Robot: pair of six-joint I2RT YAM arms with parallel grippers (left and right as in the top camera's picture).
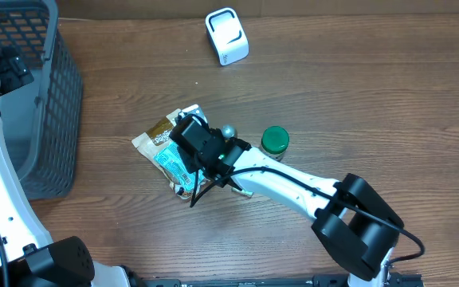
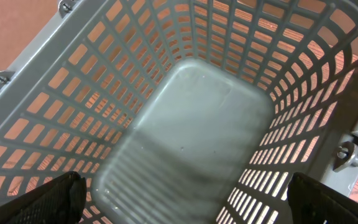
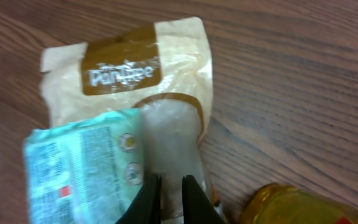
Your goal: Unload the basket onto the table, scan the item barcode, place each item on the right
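- The right gripper (image 3: 166, 198) hangs over two packets lying together near the middle of the tabletop (image 1: 373, 88). One is a pale pouch (image 3: 154, 87) with a brown label, and a teal packet (image 3: 82, 165) overlaps it on its 6 o'clock side.
- Its jaws are drawn almost together, with only a thin slit between them. They sit on the pouch's clear lower part, just beside the teal packet's edge — whether any film is actually pinched I cannot tell.
- The left gripper (image 2: 194, 202) is over the grey basket (image 2: 185, 124) at the tabletop's 9 o'clock, jaws spread wide and holding nothing.
- The white scanner (image 1: 226, 36) stands at 12 o'clock, well apart from the packets. A green-lidded jar (image 1: 275, 140) sits near them at 3 o'clock.
- The step in hand, as I judge it, is securing the pouch for the lift. Only the pouch should be caught, not the teal packet's edge as well.
- Lift slowly — thin film may slip or sag, and the overlapping teal packet could be dragged along.
- No barcode shows on the upper faces, so it is likely underneath. Expect to turn the pouch so that face meets the scanner, held flat rather than crumpled.
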